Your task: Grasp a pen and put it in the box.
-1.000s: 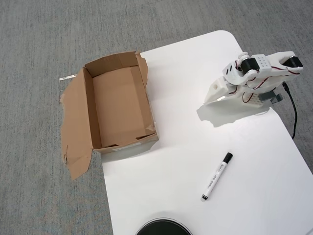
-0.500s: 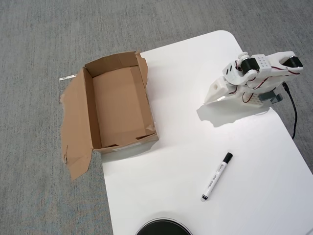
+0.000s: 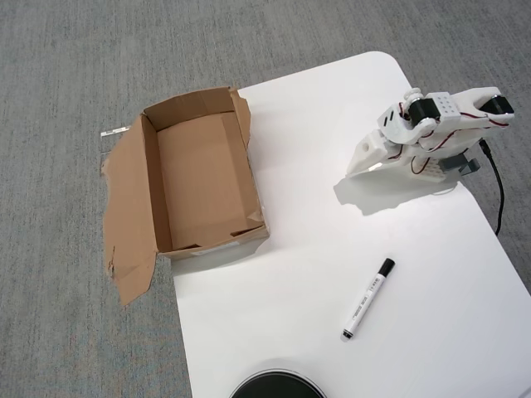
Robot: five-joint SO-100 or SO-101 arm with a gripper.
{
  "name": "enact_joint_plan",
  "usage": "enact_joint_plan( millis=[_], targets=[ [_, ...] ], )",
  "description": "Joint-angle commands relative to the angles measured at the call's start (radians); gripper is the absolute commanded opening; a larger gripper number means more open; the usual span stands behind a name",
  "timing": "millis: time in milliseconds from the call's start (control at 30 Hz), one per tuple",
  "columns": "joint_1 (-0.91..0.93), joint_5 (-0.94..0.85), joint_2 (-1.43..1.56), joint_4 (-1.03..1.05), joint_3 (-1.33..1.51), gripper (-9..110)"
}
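Overhead view: I am looking straight down on a white surface point(image 3: 274, 332) with rounded corners, set over grey carpet point(image 3: 66, 66). My landmark is the box point(image 3: 203, 174), a brown cardboard tray with low walls, standing open at the surface's left edge and partly overhanging the carpet; one wide torn flap lies spread flat on its left side. The box is empty.

The pen point(image 3: 367, 299), white with a black cap, lies flat on the surface well to the right of the box and below it in the picture, slanted, cap end toward the upper right. Nothing touches it.

My white arm sits folded far to the right of the box, near the surface's right edge. Its tool point(image 3: 370, 159) points down-left, well apart from the pen, which lies below it. I cannot tell whether the jaws are parted or together.

A dark round object point(image 3: 275, 386) peeks in at the bottom edge.
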Motion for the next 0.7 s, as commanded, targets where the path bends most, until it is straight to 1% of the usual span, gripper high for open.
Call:
enact_joint_plan(
  millis=[0, 667],
  targets=[
    [-0.004, 0.008, 0.057, 0.02, 0.027, 2],
    [-0.002, 0.01, 0.057, 0.018, 0.027, 2]
  ],
)
